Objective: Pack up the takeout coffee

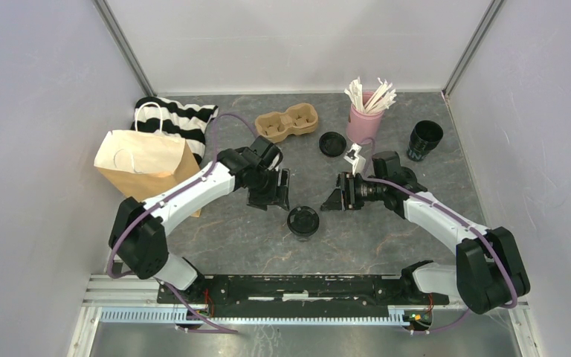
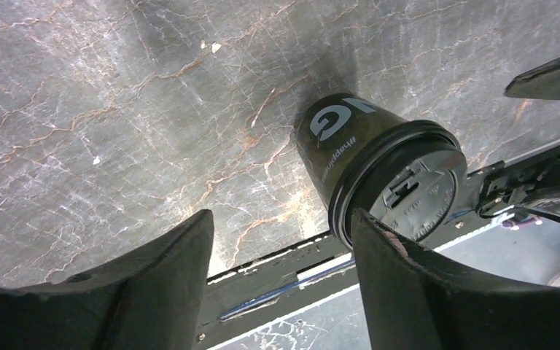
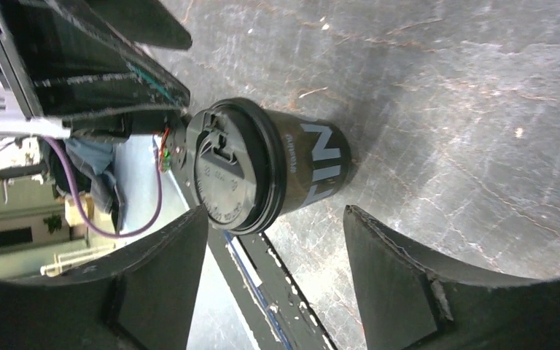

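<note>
- Currently I am holding my left hand (image 1: 269, 196) spread wide above the middle of the counter (image 1: 223, 245), gripping nothing.
- I am holding my right hand (image 1: 340, 196) just as wide, facing the left one across a gap, and it is gripping nothing either.
- The lidded cup (image 1: 302, 222) is standing upright in the middle of the counter, a little nearer the near edge than the gap between my two hands. From above it is touching neither of them.
- In each wrist view that cup is showing beyond my open fingers (image 2: 153, 292), with pale lettering on its side.
- The open cup (image 1: 424, 140), with no lid, is standing near the far right corner, well apart from both hands.
- A loose lid (image 1: 332, 143) is lying flat toward the far edge, just beside the pink cup of white sticks (image 1: 363, 125).
- The pulp carrier tray (image 1: 288, 123) is sitting near the far edge, left of that lid.
- The brown paper bag (image 1: 145, 160) is lying by the left edge, overlapping a striped cloth (image 1: 186, 115).
</note>
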Robot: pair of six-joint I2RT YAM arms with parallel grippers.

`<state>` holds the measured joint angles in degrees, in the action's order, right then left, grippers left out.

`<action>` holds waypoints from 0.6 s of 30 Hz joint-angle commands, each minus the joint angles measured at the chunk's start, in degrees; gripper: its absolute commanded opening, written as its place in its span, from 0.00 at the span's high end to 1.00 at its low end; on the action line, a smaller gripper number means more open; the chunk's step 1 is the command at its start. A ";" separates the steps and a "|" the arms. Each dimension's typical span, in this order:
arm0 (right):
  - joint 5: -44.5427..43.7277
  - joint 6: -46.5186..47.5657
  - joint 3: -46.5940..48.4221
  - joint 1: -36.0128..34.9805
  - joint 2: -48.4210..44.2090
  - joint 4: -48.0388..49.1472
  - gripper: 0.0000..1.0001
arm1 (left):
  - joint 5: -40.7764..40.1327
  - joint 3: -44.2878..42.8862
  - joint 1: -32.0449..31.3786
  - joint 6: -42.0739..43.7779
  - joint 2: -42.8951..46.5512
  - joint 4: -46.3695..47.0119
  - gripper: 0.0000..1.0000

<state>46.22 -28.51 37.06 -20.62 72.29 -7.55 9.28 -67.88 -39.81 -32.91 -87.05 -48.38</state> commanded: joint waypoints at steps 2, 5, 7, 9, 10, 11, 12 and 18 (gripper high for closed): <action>7.53 3.14 -0.70 -0.75 0.71 1.24 0.22 | 2.14 -1.80 0.96 2.02 4.62 -0.42 0.21; 9.12 3.27 -1.45 -1.97 2.23 2.32 0.20 | 10.74 1.63 1.23 1.42 5.52 5.30 0.19; 9.08 3.48 -1.53 -2.85 3.04 2.82 0.20 | 14.41 3.94 1.23 0.26 6.18 8.86 0.19; 8.89 2.93 -1.72 -3.57 3.83 3.96 0.20 | 16.27 5.78 1.23 -0.57 6.25 11.24 0.21; 8.81 2.57 -1.81 -3.74 4.12 4.49 0.21 | 17.15 6.62 1.23 -0.72 5.93 12.13 0.22; 8.67 2.30 -1.81 -3.92 4.42 4.87 0.22 | 18.20 7.31 1.23 -0.57 5.35 12.72 0.23; 8.50 2.13 -1.73 -4.08 4.66 5.25 0.24 | 18.89 7.85 1.23 -0.42 4.76 13.05 0.25; 7.80 1.71 -0.85 -4.79 6.50 5.90 0.37 | 18.47 11.71 1.23 -0.40 4.39 16.14 0.34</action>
<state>53.45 -26.92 35.44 -24.77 77.89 -4.97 25.23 -58.08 -38.63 -33.01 -82.61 -37.04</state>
